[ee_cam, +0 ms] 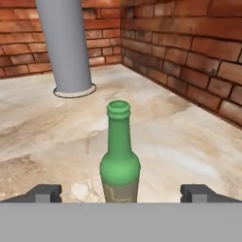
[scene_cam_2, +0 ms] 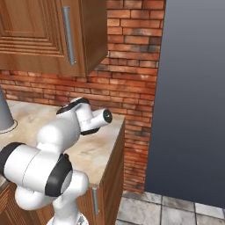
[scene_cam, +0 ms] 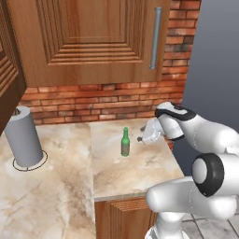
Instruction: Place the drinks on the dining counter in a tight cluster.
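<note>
We saw the green bottle (scene_cam: pixel 125 142) standing upright on the worktop (scene_cam: pixel 130 172), just ahead of the claw (scene_cam: pixel 141 138). In the hand view it stood centred ahead of the fingertips (ee_cam: pixel 45 193), the claw spread wide and empty.

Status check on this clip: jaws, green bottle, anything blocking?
Gripper jaws open, level with green bottle, not touching. Bottle upright on marble counter, centred between the tips. Grey cylinder stands well behind, nothing in the way.

Arm reaches forward, hand (ee_cam: pixel 121 191) spread wide, empty.
</note>
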### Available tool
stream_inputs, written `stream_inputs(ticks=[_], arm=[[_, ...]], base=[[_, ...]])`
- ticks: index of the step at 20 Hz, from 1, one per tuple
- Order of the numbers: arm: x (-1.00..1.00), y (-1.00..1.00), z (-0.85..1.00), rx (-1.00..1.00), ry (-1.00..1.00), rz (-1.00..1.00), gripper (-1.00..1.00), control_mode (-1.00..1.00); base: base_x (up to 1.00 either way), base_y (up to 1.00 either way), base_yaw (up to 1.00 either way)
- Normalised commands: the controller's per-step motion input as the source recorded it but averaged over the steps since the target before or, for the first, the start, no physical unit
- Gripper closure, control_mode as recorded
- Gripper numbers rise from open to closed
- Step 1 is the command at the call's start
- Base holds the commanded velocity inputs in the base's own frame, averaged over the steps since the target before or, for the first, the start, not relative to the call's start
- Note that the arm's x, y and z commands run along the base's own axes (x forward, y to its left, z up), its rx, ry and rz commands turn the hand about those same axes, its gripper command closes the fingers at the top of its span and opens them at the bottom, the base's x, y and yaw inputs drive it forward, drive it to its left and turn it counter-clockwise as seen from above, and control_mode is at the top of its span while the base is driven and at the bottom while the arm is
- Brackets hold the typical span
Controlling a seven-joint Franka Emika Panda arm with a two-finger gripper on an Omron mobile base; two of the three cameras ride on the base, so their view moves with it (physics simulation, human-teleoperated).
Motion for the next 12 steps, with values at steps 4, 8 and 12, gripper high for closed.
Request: stream_inputs(ticks=[4, 8, 12], arm=[[0.00, 0.00, 0.00, 0.12, 0.00, 0.23, -1.00, -1.00], [0.00, 0.00, 0.00, 0.07, 0.00, 0.11, -1.00, -1.00], [0.00, 0.06, -0.12, 0.01, 0.05, 0.00, -1.00, -1.00]], base=[[0.00, 0.00, 0.00], [0.00, 0.00, 0.00], [0.00, 0.00, 0.00]])
